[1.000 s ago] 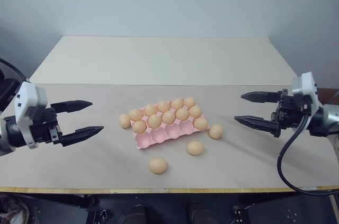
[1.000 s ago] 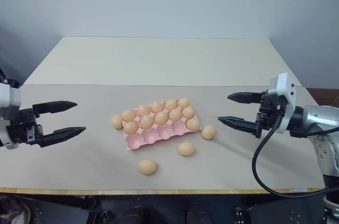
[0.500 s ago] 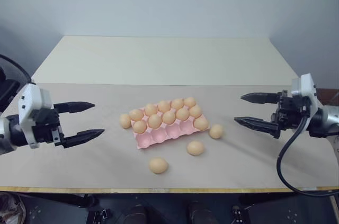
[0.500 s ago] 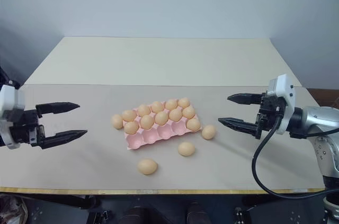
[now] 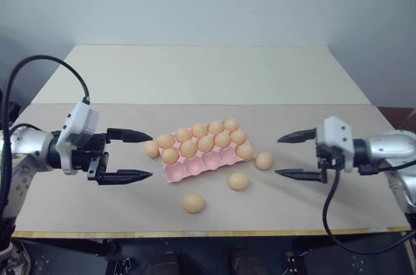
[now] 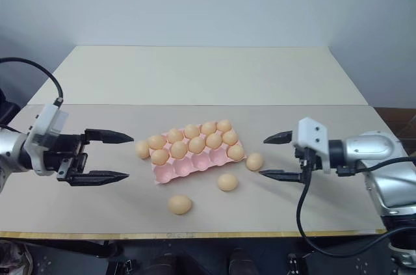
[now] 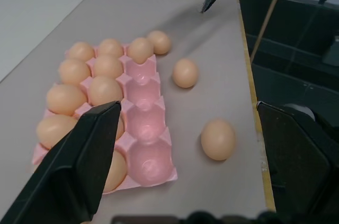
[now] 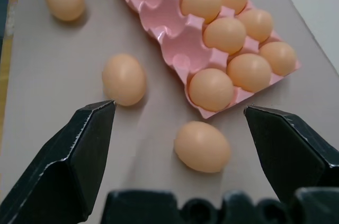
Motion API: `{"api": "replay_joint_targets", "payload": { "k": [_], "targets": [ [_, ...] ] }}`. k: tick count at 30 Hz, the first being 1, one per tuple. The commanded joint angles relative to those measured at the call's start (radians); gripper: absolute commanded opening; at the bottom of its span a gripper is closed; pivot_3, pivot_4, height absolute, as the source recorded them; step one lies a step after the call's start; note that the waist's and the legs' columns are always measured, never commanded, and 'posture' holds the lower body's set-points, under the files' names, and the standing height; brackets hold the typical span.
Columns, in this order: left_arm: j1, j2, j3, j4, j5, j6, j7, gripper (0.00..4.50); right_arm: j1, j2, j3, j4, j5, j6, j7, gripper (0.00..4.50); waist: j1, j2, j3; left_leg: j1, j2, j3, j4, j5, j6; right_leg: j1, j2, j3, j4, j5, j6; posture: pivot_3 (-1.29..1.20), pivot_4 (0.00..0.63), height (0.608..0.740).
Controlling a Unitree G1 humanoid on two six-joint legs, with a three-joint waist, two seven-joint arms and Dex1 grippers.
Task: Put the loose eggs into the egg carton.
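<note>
Nearest the table's front edge (image 5: 195,231), one loose egg (image 5: 194,203) lies by itself, well in front of the pink egg carton (image 5: 195,168). A second loose egg (image 5: 238,181) sits just off the carton's front right side, and a third (image 5: 264,160) lies close beside the carton's right corner, apart from it. The fourth loose egg (image 5: 152,149) rests against the carton's left end; whether it actually touches the rim is hard to tell.

The carton lies at an angle on the tan table. Its front row of cups is mostly empty, while the two rows behind are filled with eggs.

The left gripper (image 5: 127,155) is to the left of the carton, its two black fingers spread wide and pointing toward it, holding nothing. The right gripper (image 5: 289,155) is to the right of the carton, near the third egg, its fingers likewise wide apart and empty.
</note>
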Motion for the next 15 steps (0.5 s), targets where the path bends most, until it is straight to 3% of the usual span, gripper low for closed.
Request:
{"api": "replay_joint_targets", "payload": {
  "k": [1,12,15],
  "targets": [
    [-0.026,0.000,0.003,0.002,0.000,-0.021,-0.007,4.45,-0.052,0.052,0.044,0.048,-0.060,-0.046,-0.038,4.50,0.001,0.000,0.000,0.000,0.000,0.000,0.000,0.000,0.000,0.000,0.000,0.000,0.000,0.000,0.000,0.00,0.150,0.740],
    [-0.010,0.014,0.015,-0.011,0.000,-0.011,-0.001,4.45,-0.125,0.140,0.142,0.302,-0.283,-0.227,-0.151,4.50,0.006,0.000,0.000,0.001,0.000,0.000,0.006,0.000,0.000,0.001,0.000,0.000,0.007,0.000,0.000,0.00,0.150,0.740],
    [-0.001,0.021,0.026,-0.024,-0.006,-0.004,0.005,4.50,-0.119,0.140,0.140,0.315,-0.274,-0.239,-0.134,3.89,0.006,0.000,0.000,0.000,0.000,0.000,0.006,0.000,0.000,0.000,0.000,0.000,0.007,0.000,0.000,0.00,0.150,0.740]
  ]
}}
